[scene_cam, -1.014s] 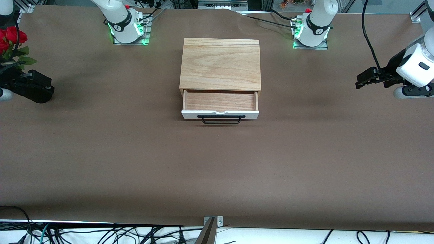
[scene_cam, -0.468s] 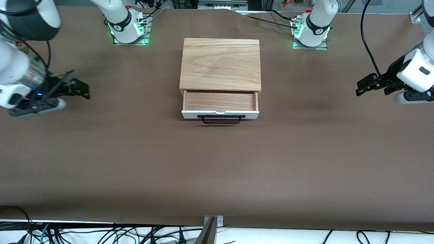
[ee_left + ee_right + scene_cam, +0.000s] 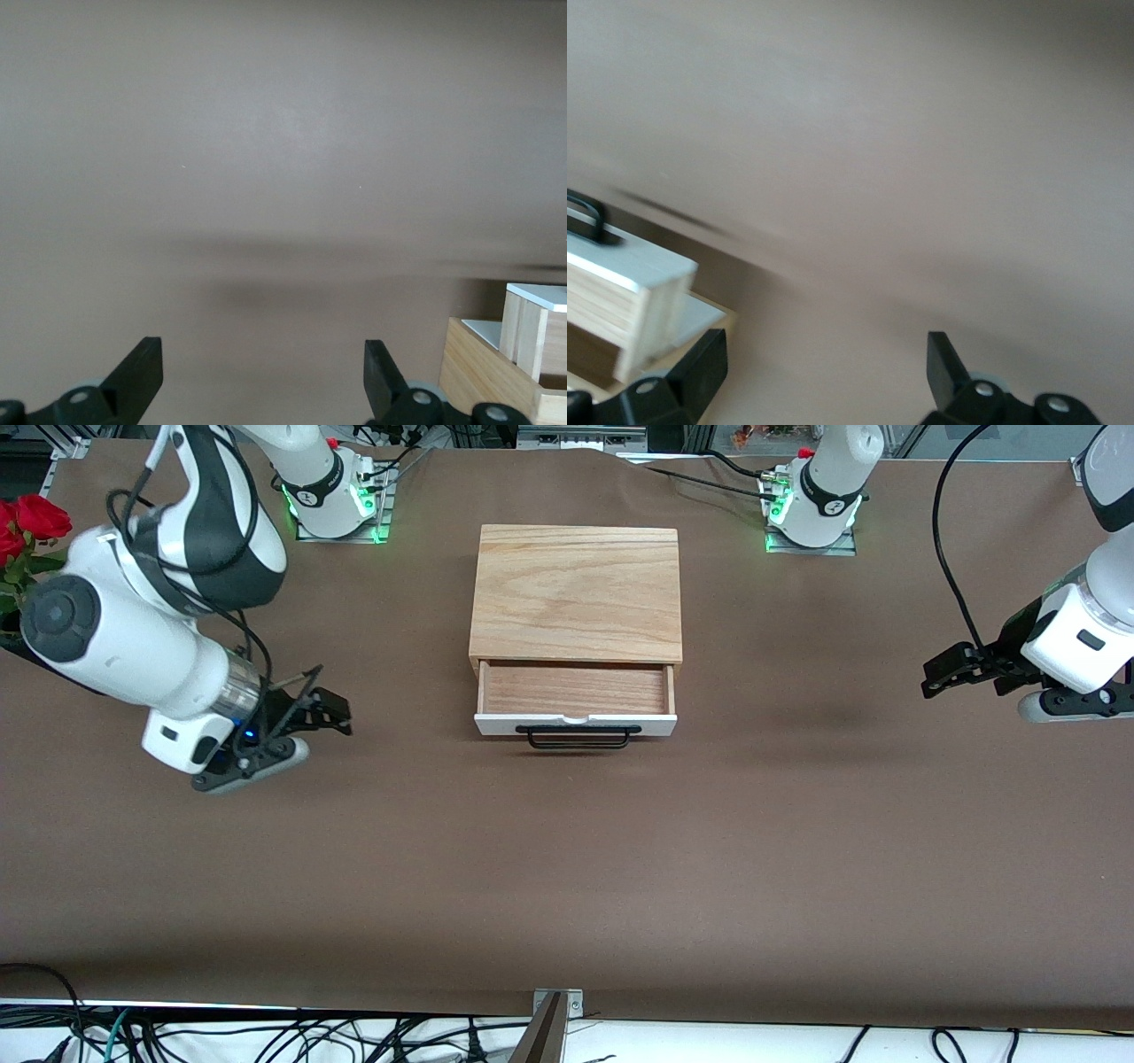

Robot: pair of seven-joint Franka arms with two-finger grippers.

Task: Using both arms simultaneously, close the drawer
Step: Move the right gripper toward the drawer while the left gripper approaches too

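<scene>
Since half a second ago the right arm's black two-finger gripper has swung in from the surface's edge at the right arm's end toward the middle, and now hangs over bare brown cloth, well apart from the drawer. The left arm's black two-finger gripper has shifted only slightly and hangs near the surface's edge at the left arm's end. Both grippers are spread wide with nothing between the fingers; the right wrist view shows its finger and the left wrist view its finger set far apart over cloth.

The shallow light-wood drawer with a white front panel stands pulled out of the small oak-coloured box, which sits midway along the surface, close to the edge where the arm bases stand. The drawer's long axis runs parallel to that edge, from one arm's end toward the other. Its white panel faces the front camera's edge of the surface, and the wide black wire handle juts from the panel toward that edge. The tray's reddish wood floor lies bare. A small notch dips at the middle of the panel's top rim.

Red roses show at the surface's corner by the right arm's base.
</scene>
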